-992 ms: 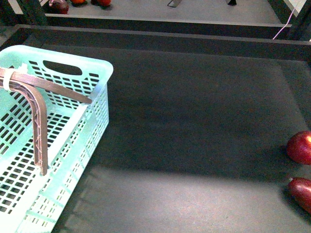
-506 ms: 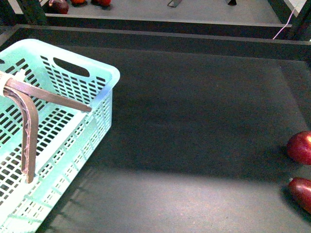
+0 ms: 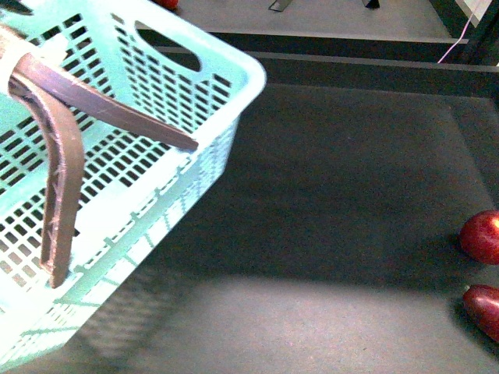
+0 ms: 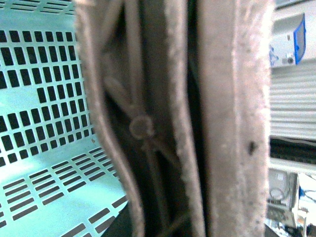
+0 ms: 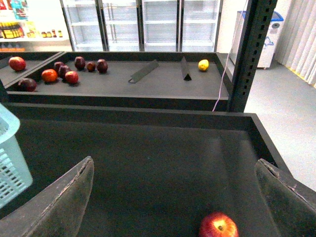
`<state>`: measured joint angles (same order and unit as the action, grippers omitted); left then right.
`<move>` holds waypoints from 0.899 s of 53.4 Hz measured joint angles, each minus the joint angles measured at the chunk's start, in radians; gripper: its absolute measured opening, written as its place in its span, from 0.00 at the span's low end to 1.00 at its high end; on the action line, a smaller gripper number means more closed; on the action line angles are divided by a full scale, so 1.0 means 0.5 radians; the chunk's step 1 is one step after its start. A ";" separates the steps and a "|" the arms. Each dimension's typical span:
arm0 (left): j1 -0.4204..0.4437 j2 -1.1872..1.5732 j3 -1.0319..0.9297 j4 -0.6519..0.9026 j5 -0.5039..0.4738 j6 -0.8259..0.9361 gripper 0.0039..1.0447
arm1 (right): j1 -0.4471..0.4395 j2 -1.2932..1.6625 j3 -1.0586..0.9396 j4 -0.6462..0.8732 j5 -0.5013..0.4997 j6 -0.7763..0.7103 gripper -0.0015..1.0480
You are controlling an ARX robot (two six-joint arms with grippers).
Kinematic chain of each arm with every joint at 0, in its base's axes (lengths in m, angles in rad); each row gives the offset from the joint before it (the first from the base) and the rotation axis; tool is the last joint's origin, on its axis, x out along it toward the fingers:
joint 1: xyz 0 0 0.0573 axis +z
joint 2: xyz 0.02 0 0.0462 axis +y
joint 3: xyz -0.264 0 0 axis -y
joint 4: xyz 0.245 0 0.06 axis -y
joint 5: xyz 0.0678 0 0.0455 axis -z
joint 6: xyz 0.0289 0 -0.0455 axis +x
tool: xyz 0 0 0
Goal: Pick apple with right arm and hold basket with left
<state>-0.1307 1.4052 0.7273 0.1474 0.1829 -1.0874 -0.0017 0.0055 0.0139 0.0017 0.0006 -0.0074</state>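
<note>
The mint-green slotted basket (image 3: 156, 101) fills the left of the front view, lifted and tilted; its mesh also shows in the left wrist view (image 4: 39, 98). My left gripper (image 3: 125, 212) is shut on the basket's brown handle. The small glossy red apple (image 3: 481, 236) rests on the dark surface at the far right. In the right wrist view the apple (image 5: 218, 226) lies between and just ahead of my right gripper (image 5: 173, 197), which is wide open and empty. The right gripper is out of the front view.
A darker elongated maroon fruit (image 3: 485, 308) lies just in front of the apple. A raised black ledge (image 5: 148, 116) bounds the surface at the back. Beyond it a shelf holds several fruits (image 5: 64, 71) and a lemon (image 5: 203, 64). A black post (image 5: 249, 54) stands at the far right.
The basket has moved up and to the right with my left gripper on it, and now looms larger and more tilted. The apple and the maroon fruit have not moved.
</note>
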 joint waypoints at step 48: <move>-0.970 0.021 0.426 -0.165 -0.181 -0.029 0.14 | 0.000 0.000 0.000 0.000 0.000 0.000 0.92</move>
<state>-0.6155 1.4155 0.9401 0.0650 0.0925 -1.1019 -0.0017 0.0055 0.0139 0.0017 0.0006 -0.0074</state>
